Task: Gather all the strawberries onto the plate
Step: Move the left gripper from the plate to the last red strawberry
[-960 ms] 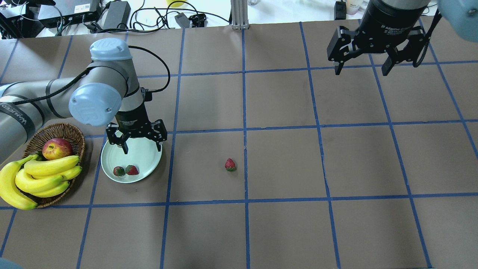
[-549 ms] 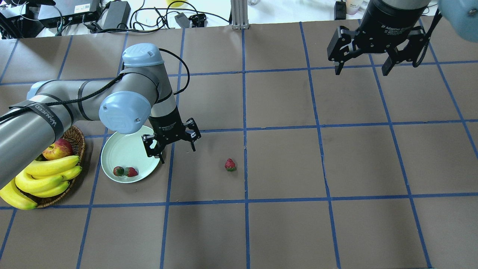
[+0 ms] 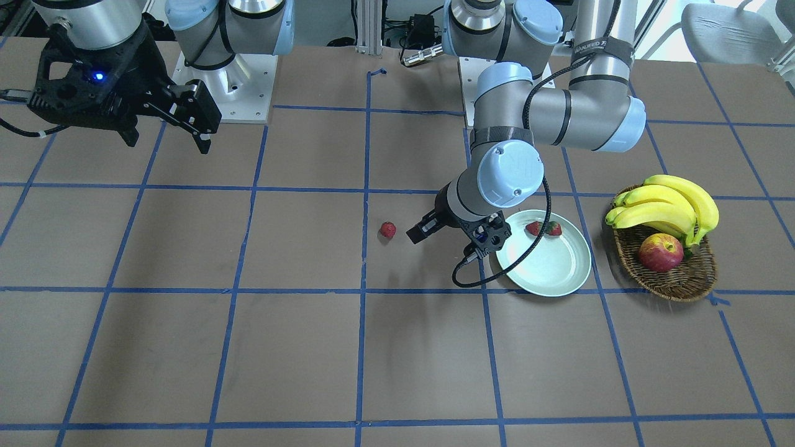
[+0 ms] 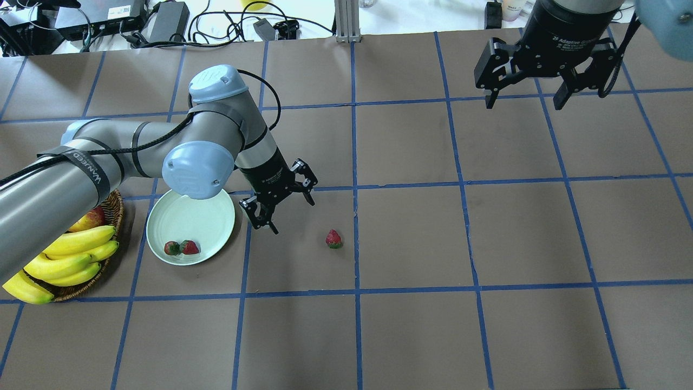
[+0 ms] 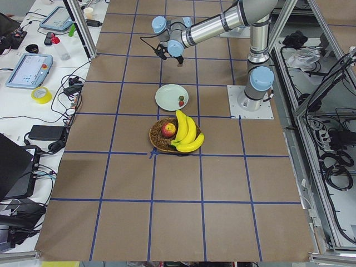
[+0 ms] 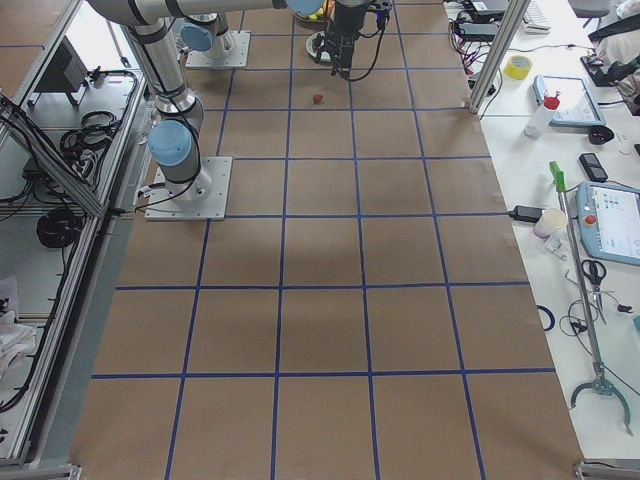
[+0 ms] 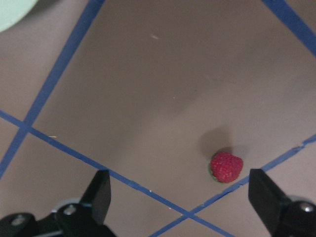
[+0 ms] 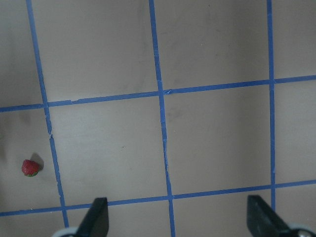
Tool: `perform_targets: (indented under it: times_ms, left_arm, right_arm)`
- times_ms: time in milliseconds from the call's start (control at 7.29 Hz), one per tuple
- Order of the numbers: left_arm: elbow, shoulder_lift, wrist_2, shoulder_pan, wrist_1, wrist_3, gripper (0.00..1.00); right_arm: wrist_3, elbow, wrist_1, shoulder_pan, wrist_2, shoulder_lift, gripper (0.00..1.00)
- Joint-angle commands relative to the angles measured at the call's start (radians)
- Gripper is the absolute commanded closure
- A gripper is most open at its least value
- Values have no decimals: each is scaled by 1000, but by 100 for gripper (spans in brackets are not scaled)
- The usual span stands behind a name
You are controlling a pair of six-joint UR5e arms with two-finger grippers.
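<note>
Two strawberries [image 4: 182, 247] lie together on the near part of the mint-green plate [image 4: 208, 214]; they also show in the front view [image 3: 543, 228] on the plate [image 3: 553, 267]. A third strawberry [image 4: 333, 239] lies alone on the table to the plate's right, and shows in the front view [image 3: 387, 230], the left wrist view [image 7: 226, 167] and the right wrist view [image 8: 30, 167]. My left gripper [image 4: 292, 215] is open and empty, hovering between the plate and the lone strawberry. My right gripper [image 4: 525, 101] is open and empty, high at the far right.
A wicker basket [image 4: 111, 206] with bananas [image 4: 70, 254] and an apple [image 4: 89, 218] stands left of the plate. The brown table has a blue tape grid. Cables and electronics lie along the far edge.
My left gripper has swung right from over the plate, past its rim, towards the lone strawberry. The strawberries and my right gripper have not moved.
</note>
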Motion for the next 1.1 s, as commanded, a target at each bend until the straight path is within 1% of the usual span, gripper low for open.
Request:
perform_targets:
  times_ms: [0, 549, 686, 823, 960]
  left_arm:
    - [0, -50, -3, -39, 64, -88, 0]
    - [-6, -104, 0, -88, 93, -101, 0]
    - [-14, -108, 0, -93, 95, -102, 8]
    - [-14, -108, -1, -93, 95, -102, 39]
    - [-14, -110, -3, -93, 95, -102, 78]
  right_arm:
    - [0, 0, 0, 0, 1, 0, 0]
    - [0, 0, 0, 0, -1, 0, 0]
    - [0, 0, 0, 0, 1, 0, 0]
    - [0, 0, -2, 0, -1, 0, 0]
    - [0, 0, -2, 0, -1, 0, 0]
